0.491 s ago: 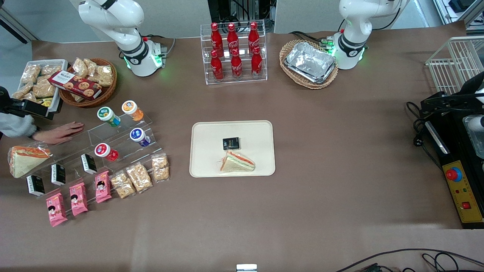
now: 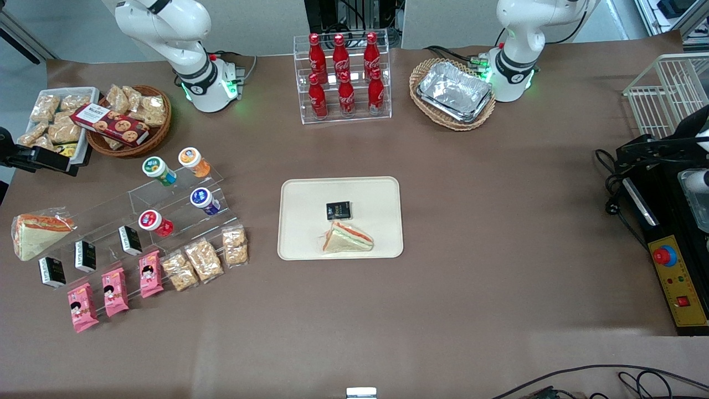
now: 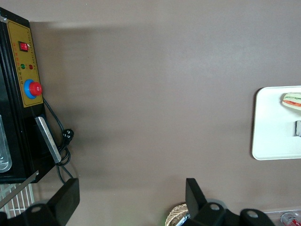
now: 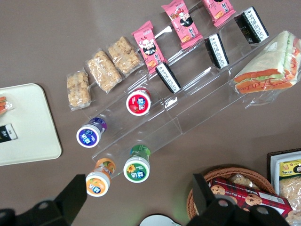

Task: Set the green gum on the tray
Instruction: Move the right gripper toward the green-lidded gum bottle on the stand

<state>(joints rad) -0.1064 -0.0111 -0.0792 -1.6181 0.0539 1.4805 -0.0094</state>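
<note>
The green gum [image 2: 158,169] is a small bottle with a green-ringed white top, lying on the uppermost step of a clear acrylic stand [image 2: 166,205], beside an orange-capped bottle [image 2: 193,159]. From the right wrist view I look down on the green gum [image 4: 137,168]. My gripper [image 4: 138,187] hangs high above it, open, its two dark fingers [image 4: 70,197] spread wide with nothing between them. The front view shows the gripper at its left edge. The cream tray [image 2: 302,194] lies at the table's middle, apart from the stand, with a wrapped sandwich [image 2: 348,238] and a small black packet [image 2: 338,210] on it.
Blue-capped [image 2: 203,199] and red-capped [image 2: 152,220] bottles sit on lower steps, with black boxes, pink packets and snack bars nearer the front camera. A wicker basket of biscuits [image 2: 130,122] stands beside the stand. A cola rack [image 2: 343,77] and a basket of foil trays [image 2: 454,91] stand farther back.
A person's hand and sleeve that rested on the table by the acrylic stand have gone out of the front view. The bottles and tray have not moved.
</note>
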